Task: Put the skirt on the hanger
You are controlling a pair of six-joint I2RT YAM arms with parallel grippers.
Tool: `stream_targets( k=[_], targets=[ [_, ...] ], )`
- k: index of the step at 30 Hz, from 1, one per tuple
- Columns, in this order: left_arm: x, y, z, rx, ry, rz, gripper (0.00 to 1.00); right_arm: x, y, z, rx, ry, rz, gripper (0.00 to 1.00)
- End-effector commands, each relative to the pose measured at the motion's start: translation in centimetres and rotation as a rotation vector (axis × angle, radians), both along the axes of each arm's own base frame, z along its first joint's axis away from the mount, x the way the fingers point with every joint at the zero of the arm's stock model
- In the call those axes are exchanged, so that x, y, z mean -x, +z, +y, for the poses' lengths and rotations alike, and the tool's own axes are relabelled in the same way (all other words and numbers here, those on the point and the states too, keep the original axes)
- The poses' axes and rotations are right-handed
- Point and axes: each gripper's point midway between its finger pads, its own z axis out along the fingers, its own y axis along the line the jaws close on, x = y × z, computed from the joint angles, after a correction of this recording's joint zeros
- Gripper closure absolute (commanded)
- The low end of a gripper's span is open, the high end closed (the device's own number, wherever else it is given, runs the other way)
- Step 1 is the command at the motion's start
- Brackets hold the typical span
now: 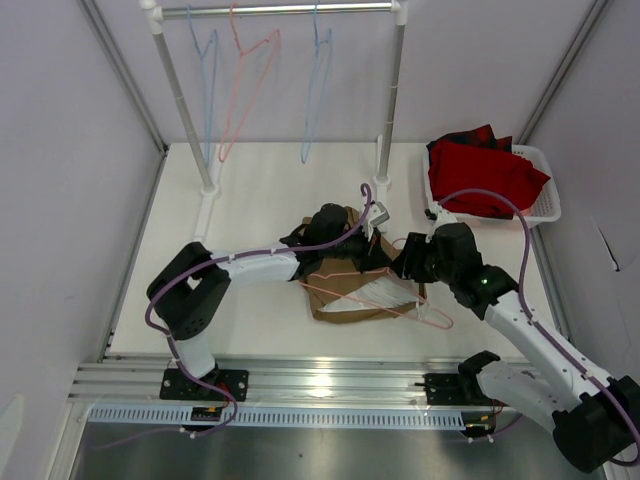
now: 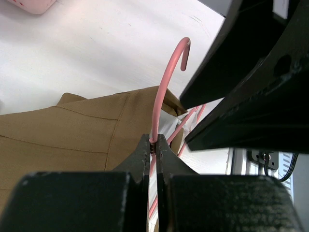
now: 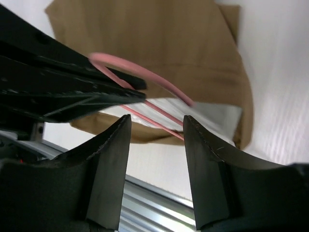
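The tan-brown skirt [image 1: 340,298] lies flat mid-table, its pale lining [image 3: 193,113] showing at the open edge. The salmon-pink hanger [image 1: 425,314] lies over the skirt. My left gripper [image 1: 383,250] is shut on the hanger's neck [image 2: 155,121], just below the hook [image 2: 169,67], which stands above the skirt [image 2: 72,135]. My right gripper [image 1: 403,265] is open and empty, right beside the left one. In the right wrist view its jaws [image 3: 157,123] stand apart, with the hook [image 3: 145,77] and skirt [image 3: 159,43] just beyond them.
A clothes rack [image 1: 390,100] at the back carries two light blue hangers [image 1: 318,90] and another pink one [image 1: 250,80]. A white basket [image 1: 545,205] at the back right holds red cloth [image 1: 485,175]. A metal rail [image 1: 320,375] runs along the front edge.
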Motion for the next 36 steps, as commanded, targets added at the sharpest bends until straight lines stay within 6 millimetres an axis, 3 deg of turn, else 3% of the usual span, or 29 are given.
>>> stream_targets(
  k=[1,5,9,15,22,26,27,28,36],
  targets=[
    [0.9,0.1,-0.3,-0.014,-0.048,-0.010,1.00,-1.8,1.8,3.3,-0.081,0.163,-0.149,0.48],
    [0.9,0.0,-0.5,-0.018,-0.058,-0.001,1.00,-2.7,0.3,3.4,-0.037,0.187,-0.169,0.45],
    [1.1,0.0,-0.4,-0.022,-0.066,0.002,1.00,-2.0,-1.4,4.0,-0.059,0.248,-0.189,0.40],
    [1.2,0.4,-0.6,-0.016,-0.074,0.004,1.00,-1.7,-1.8,5.6,-0.138,0.317,-0.250,0.40],
    [1.0,0.5,-0.7,-0.014,-0.072,0.008,1.00,-0.9,-2.3,5.0,-0.142,0.323,-0.286,0.38],
    [1.0,0.5,-0.8,-0.012,-0.069,0.009,1.00,-1.5,-1.6,5.1,-0.200,0.304,-0.334,0.37],
    [1.0,0.5,-0.8,-0.012,-0.068,0.010,1.00,-1.1,-2.3,5.2,-0.220,0.317,-0.316,0.37],
    [1.0,0.6,-0.8,-0.010,-0.068,0.013,1.00,-1.7,-1.7,5.3,-0.256,0.305,-0.337,0.36],
    [1.0,0.6,-1.0,0.002,-0.062,0.023,1.00,-2.1,-2.3,6.1,-0.314,0.319,-0.326,0.37]
  ],
)
